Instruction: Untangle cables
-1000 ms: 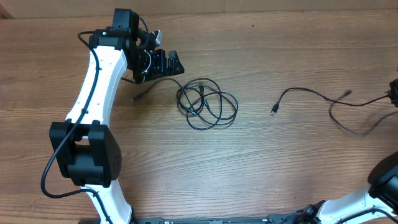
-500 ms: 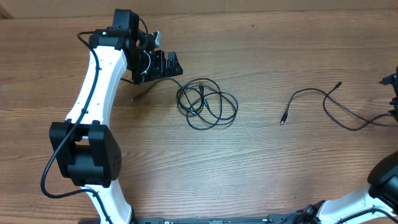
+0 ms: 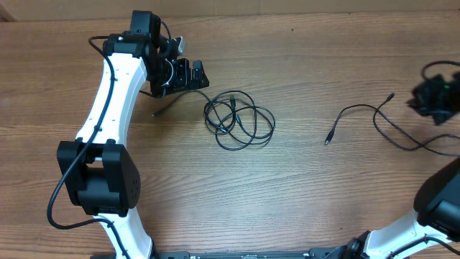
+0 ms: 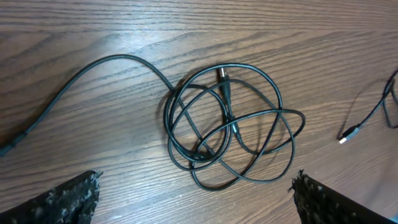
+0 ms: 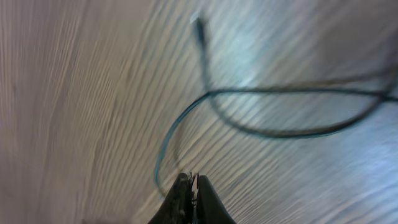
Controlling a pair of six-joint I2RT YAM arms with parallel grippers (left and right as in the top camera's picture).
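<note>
Swinging in over the wide wood-grain table [image 3: 302, 201] from its right edge, the right gripper [image 3: 435, 97] now hangs blurred at the far right. Its jaws are pressed fully together, but I cannot tell whether a cord is pinched between them. The left gripper [image 3: 192, 73] stays spread wide just up-left of the coil [image 3: 238, 121], holding nothing. The loose cable [image 3: 359, 108] has been dragged rightward and lies in slack curves well apart from the coil, so one cord looks freed while the tangle itself remains. The matte, streaky tabletop carries thin, smooth black cords. The coil is several overlapping rings, and the loose cable's small bright-tipped plug [image 3: 328, 139] points down-left.
</note>
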